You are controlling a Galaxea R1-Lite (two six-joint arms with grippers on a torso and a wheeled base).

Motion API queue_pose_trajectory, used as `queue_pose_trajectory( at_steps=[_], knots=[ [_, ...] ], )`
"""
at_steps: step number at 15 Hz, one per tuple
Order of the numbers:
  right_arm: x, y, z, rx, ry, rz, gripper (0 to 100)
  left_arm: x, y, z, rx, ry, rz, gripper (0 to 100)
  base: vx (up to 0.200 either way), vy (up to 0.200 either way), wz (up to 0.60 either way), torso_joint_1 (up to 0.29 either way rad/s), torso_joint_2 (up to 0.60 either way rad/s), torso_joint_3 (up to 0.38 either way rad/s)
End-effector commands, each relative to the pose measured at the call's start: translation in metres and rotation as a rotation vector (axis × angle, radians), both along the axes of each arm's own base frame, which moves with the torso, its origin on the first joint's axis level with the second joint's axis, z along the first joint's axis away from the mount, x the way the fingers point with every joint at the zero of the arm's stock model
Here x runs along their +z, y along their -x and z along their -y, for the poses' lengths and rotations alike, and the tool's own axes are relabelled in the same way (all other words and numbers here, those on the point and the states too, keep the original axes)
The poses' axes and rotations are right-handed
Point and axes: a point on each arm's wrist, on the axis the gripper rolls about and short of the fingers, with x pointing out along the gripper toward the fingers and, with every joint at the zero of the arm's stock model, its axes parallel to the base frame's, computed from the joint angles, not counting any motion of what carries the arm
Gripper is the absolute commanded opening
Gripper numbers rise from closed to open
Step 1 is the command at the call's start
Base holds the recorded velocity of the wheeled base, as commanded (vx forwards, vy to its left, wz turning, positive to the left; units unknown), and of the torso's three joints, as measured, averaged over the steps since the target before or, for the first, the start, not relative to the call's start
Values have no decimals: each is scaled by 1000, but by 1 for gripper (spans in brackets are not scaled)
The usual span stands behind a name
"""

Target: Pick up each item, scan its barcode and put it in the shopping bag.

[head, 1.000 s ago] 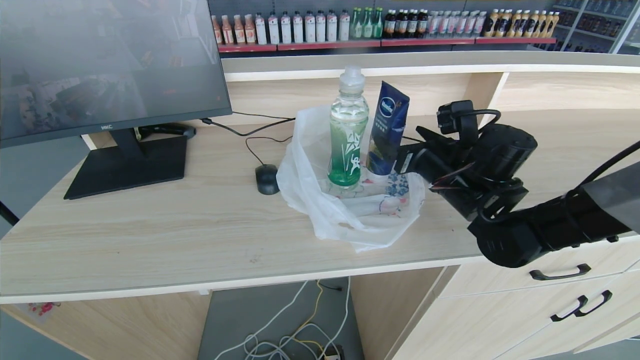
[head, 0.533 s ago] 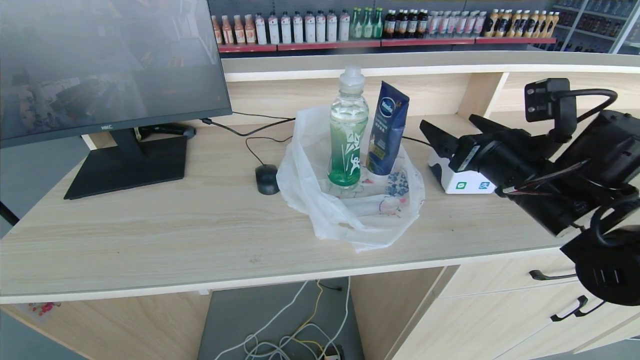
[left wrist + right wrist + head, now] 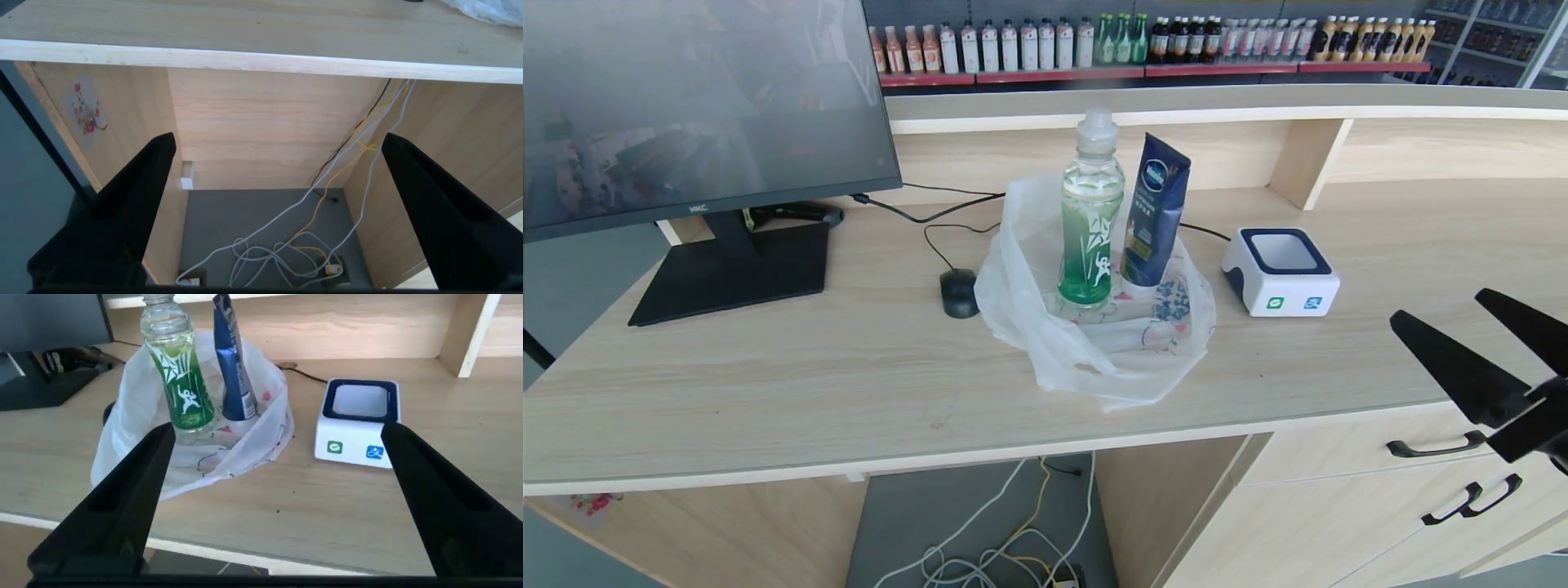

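My right end effector [image 3: 1436, 304] hangs with its two black fingers spread wide apart and nothing between them. It is over the near edge of the table [image 3: 768, 392], at about 4 o'clock from the scanner [image 3: 1280, 271]. My left end effector [image 3: 278, 139] is spread open and empty too, held low in front of the table's front edge and facing the recess beneath, where loose cables [image 3: 286, 245] lie on the floor. The scanner, a white box with a dark-rimmed window on top, stands at 3 o'clock of the shopping bag [image 3: 1094, 351], near it but apart. The bag lies open and crumpled on the table. Inside it stand the green bottle [image 3: 1089, 237] and, at its 3 o'clock and close beside it, the blue tube [image 3: 1156, 212], both upright. A mouse [image 3: 959, 292] sits at the bag's 9 o'clock, and a monitor [image 3: 703, 98] stands at its 10 o'clock.
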Motion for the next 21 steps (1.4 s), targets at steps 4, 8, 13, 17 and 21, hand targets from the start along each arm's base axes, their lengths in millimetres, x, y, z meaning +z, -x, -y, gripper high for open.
queue_pose_trajectory(
  at_steps=[4,8,13,17,21],
  knots=[
    [-85,131,46,49,80,-135,100,0,0,0,0,0,-2,100,0,0,0,0,0,0],
    [-122,148,52,19,121,-241,100,0,0,0,0,0,-2,100,0,0,0,0,0,0],
    [-119,137,47,-184,129,-398,100,0,0,0,0,0,0,100,0,0,0,0,0,0],
    [-121,146,46,-294,97,-301,100,0,0,0,0,0,0,100,0,0,0,0,0,0],
    [-122,149,45,-324,80,-253,100,0,0,0,0,0,0,100,0,0,0,0,0,0]
  ],
)
